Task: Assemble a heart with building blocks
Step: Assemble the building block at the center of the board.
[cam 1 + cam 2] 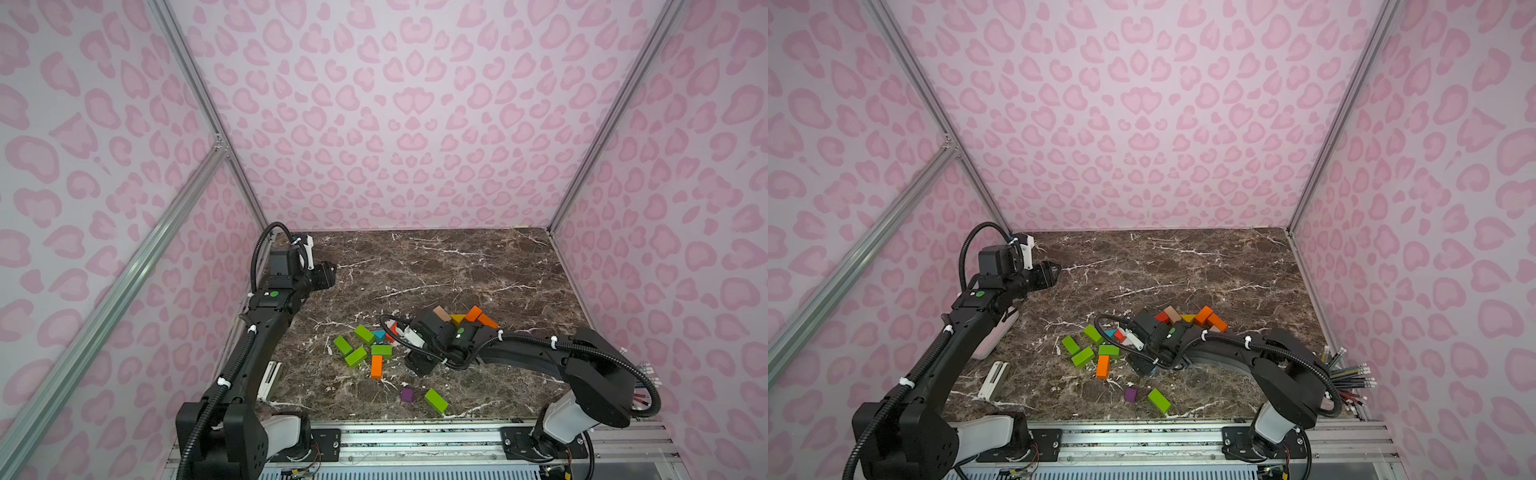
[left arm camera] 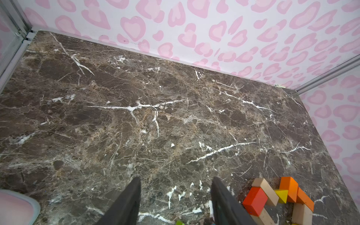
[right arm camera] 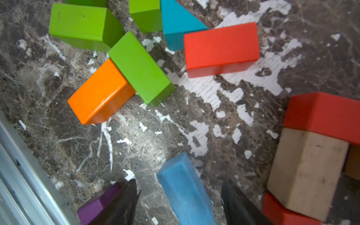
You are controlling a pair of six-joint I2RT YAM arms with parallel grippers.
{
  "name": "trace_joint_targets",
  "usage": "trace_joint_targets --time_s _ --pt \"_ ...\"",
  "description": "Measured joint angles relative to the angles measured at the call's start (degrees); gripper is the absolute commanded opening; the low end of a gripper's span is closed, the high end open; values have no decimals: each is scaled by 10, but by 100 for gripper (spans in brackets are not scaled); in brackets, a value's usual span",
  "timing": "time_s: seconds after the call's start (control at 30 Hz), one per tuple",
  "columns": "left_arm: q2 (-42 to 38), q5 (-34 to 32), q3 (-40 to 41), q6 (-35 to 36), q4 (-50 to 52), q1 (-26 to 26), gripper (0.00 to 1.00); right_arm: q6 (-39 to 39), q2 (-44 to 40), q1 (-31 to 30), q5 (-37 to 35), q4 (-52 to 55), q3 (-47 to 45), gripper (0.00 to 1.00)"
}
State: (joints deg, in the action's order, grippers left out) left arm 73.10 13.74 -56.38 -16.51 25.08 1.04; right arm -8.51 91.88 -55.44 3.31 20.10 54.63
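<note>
The right fingers [image 3: 126, 200] stood apart low over the tabletop [image 3: 136, 146]. A blue block [image 3: 183, 191] lay flat between them, with marble showing on either side of it, so neither finger touched it. Just outside one finger sat a purple block [image 3: 97, 206], partly hidden behind that finger. Outside the other finger was a tan block [image 3: 305, 171]. It touched a red block [image 3: 327, 115] at its end farther from the fingers and a second red block [image 3: 282, 214] at its nearer end. Ahead of the fingertips lay a red brick [image 3: 220, 46], and beside it an orange brick [image 3: 97, 93] pressed against a green brick [image 3: 140, 68]. Beyond these were a second green brick [image 3: 81, 23] and a teal prism [image 3: 179, 21], the prism's corner very near the red brick. The left fingers [image 2: 124, 204] were likewise apart with nothing between them, only bare marble below and ahead. Past the outer side of one left finger lay a cluster of building blocks [image 2: 265, 191] in red, tan, yellow and orange, each touching the next. In both top views the left fingers [image 1: 328, 274] hung well apart from the right fingers [image 1: 419, 361] and from every block.
</note>
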Motion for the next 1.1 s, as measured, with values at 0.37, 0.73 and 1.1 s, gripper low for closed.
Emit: trace_joint_targets --time_s 0.37,0.73,1.1 --pt "-4 34 0 11 -5 11 71 0 17 -8 -33 4 -4 59" --pt "-10 62 0 20 -9 23 92 0 29 -9 -52 8 -8 39" --pt "-65 110 2 82 -14 60 98 7 45 20 -47 -7 9 30"
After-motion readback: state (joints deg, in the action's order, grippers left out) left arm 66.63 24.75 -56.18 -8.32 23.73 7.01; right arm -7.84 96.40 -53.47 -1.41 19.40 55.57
